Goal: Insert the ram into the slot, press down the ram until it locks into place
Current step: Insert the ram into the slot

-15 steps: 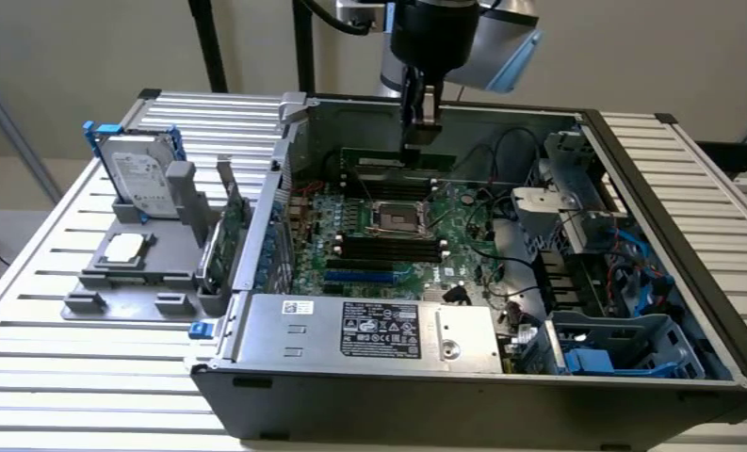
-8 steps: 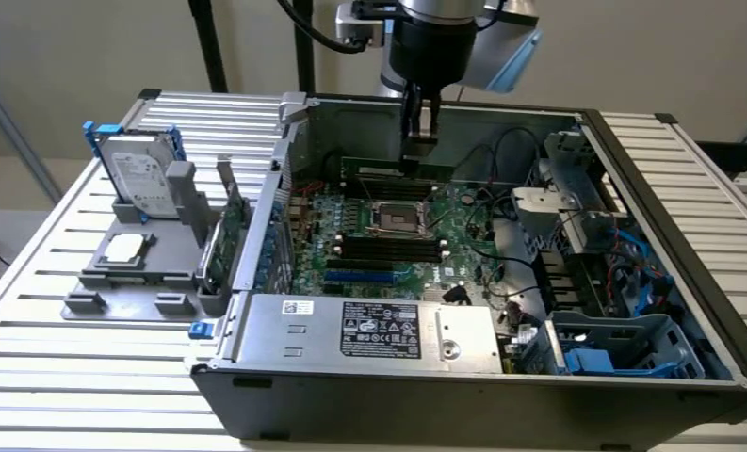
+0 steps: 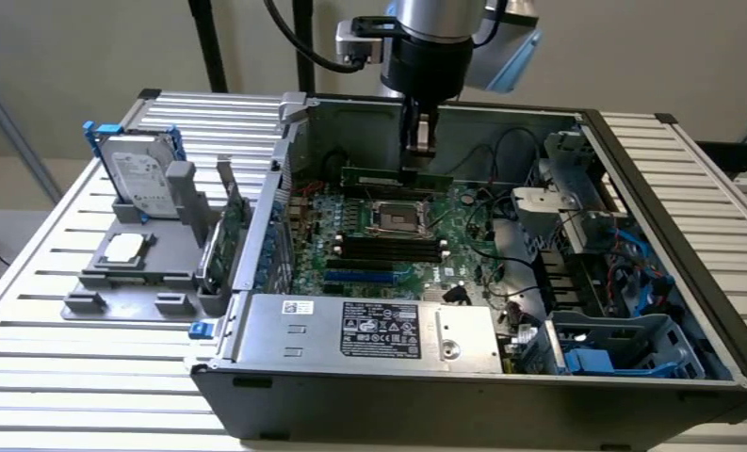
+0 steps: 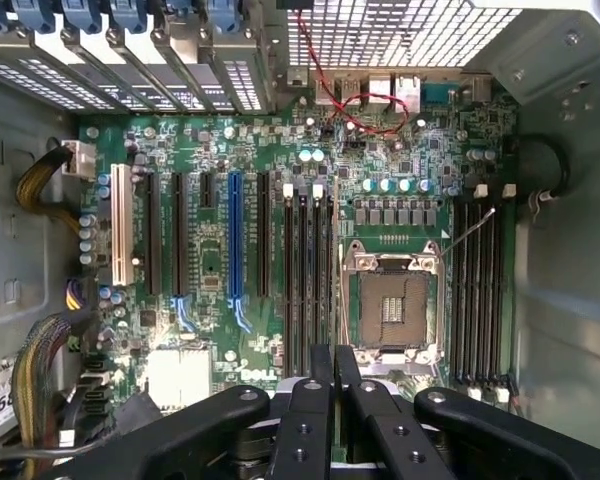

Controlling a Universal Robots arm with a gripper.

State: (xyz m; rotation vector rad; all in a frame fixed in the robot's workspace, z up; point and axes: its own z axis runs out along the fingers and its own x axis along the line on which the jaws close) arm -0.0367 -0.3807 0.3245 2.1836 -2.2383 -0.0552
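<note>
Currently the gripper (image 3: pixel 420 153) has its fingers clamped on the ram (image 3: pixel 373 175), held above the CPU socket (image 3: pixel 395 218). Best to keep it level, its edge along the slot (image 4: pixel 308 280) beside that socket, then press straight down.

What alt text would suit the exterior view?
A robot arm's claw reaches down into an open computer case, meeting the top edge of a green ram stick over the motherboard. Empty black memory slots lie beside the CPU socket.

We are seeing a slatted table (image 3: pixel 59 386) carrying a grey fixture (image 3: pixel 109 279) at left and an open case (image 3: pixel 348 403) mid-frame.
</note>
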